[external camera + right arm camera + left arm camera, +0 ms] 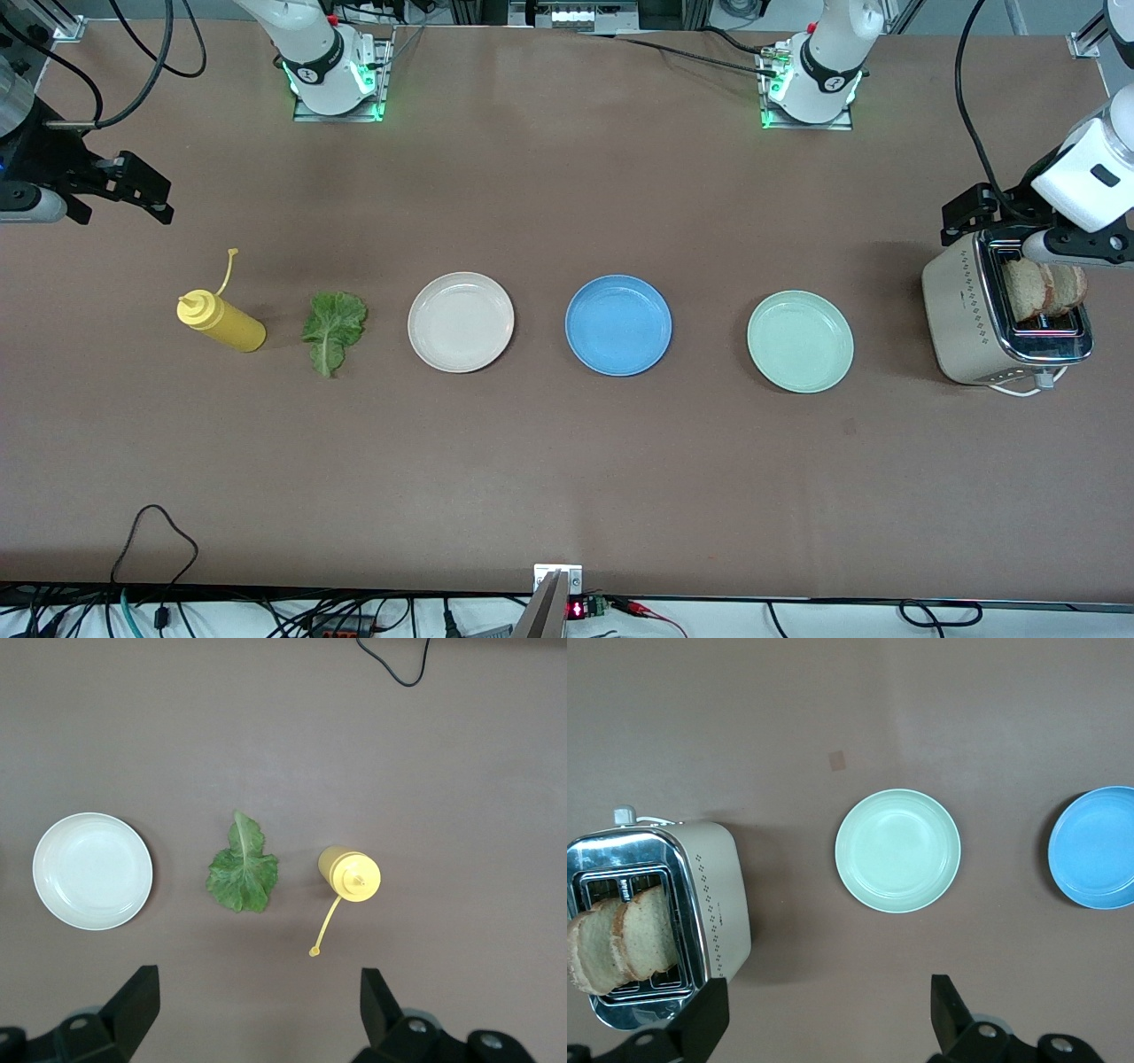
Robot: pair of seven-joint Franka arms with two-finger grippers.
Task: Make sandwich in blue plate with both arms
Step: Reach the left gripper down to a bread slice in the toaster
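Across table, front view: blue plate bare, mid-row; nothing assembled.
Left wrist view: left gripper over toaster, jaws wide, empty; bread slices judged first pick.
Right wrist view: right gripper above lettuce leaf, jaws wide, empty.

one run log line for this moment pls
left tool open over toaster | right tool open above lettuce | blue plate empty

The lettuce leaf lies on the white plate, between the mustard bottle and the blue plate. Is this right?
Not quite. The lettuce leaf lies on the bare table, beside the white plate, not on it. The front view and the right wrist view both show this. It does lie between the mustard bottle and the blue plate.
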